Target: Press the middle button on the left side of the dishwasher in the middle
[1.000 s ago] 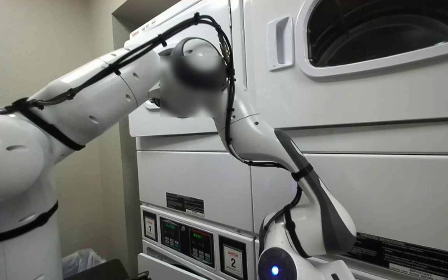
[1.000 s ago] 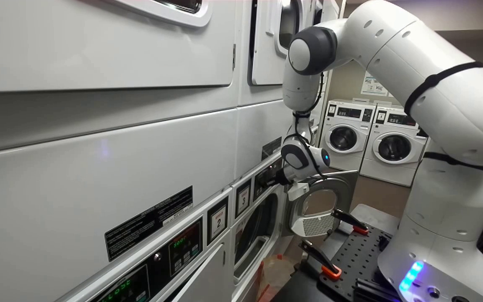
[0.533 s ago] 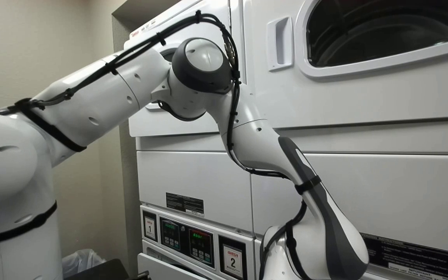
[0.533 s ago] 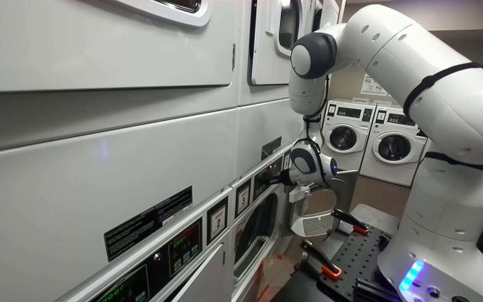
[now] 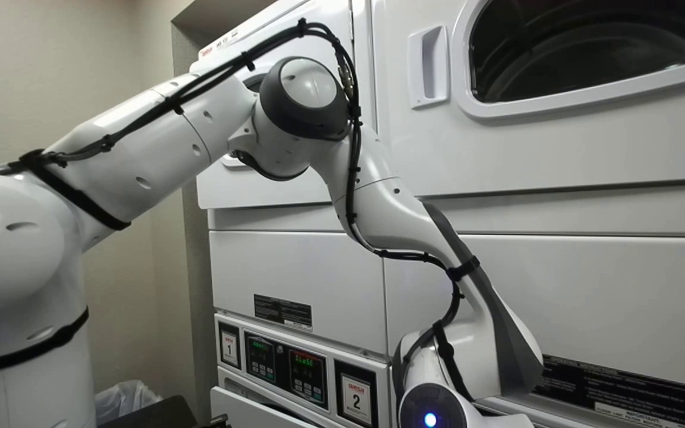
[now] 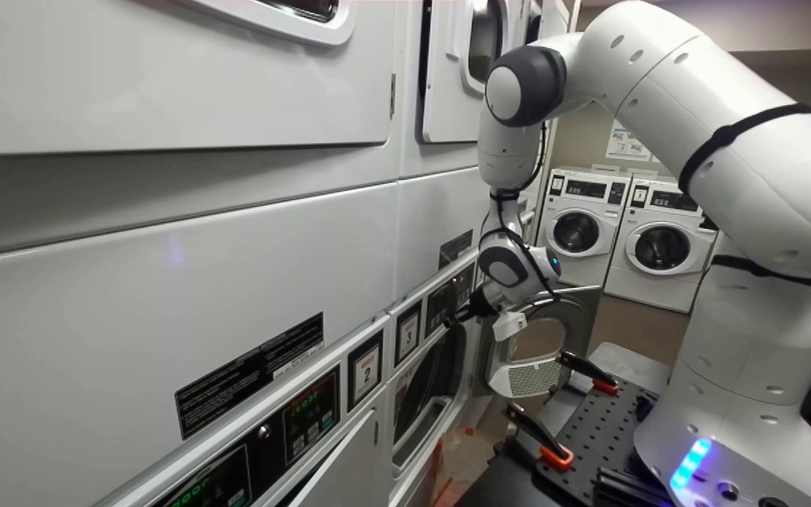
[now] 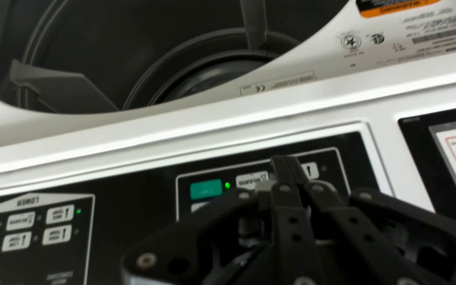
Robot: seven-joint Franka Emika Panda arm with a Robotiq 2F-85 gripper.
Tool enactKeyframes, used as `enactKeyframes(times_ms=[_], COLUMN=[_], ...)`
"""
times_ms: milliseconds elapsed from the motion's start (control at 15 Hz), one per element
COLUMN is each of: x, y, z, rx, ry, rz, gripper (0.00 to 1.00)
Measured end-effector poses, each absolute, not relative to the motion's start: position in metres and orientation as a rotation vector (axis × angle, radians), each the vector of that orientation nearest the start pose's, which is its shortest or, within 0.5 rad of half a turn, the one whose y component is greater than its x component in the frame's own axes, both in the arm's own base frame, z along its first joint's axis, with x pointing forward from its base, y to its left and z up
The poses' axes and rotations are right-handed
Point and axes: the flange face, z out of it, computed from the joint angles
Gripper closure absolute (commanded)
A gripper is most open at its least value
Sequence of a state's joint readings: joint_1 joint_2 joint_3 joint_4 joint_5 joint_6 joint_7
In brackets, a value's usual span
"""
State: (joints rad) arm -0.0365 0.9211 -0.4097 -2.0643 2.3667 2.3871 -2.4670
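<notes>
Dishwasher: the white stacked machine beside the one marked 2; its own card reads 3.
Facing: its front looks toward the arm; top and foot are cut off, but it stands upright, so I judge its long axis vertical.
Panel: long axis level along the front, below the black plate and above the drum. Lettering is upside down in the wrist view, so the right-hand group there is the left one to someone facing it.
Gripper: clenched, nothing visible between the fingertips; probably so, to make one narrow poker for small keys.
Keys: over that left group, the tips hide the space between DELICATES and the half-covered key next to it; START lies farther along. Contact cannot be told.
Middle button: likely DELICATES, mid-row, though others are hidden; a slight sideways correction may be needed before pressing.
Lower door: swung wide; as its opening sits under the controls, it should not bar the press, though its gap to the wrist is unclear.
Base: on a perforated board with orange-tipped clamps, presumably so pressing cannot shove the robot back.
</notes>
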Motion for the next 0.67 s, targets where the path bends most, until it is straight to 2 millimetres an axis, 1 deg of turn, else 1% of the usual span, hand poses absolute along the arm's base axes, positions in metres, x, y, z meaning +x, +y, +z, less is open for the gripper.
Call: enactKeyframes(times_ms=[133,267,467,667], x=[0.4341,0.4349,0.4382,0.4422], y=[-0.2416,-0.2422,-0.2444,-0.2464], z=[-0.0013,0.003,0.0059,-0.0018], rx=[-2.908,-2.954,-2.993,-3.009], ry=[-0.001,-0.016,-0.019,-0.014], rz=[-0.979,-0.906,-0.889,-0.904], gripper=[1.0,1.0,1.0,1.0])
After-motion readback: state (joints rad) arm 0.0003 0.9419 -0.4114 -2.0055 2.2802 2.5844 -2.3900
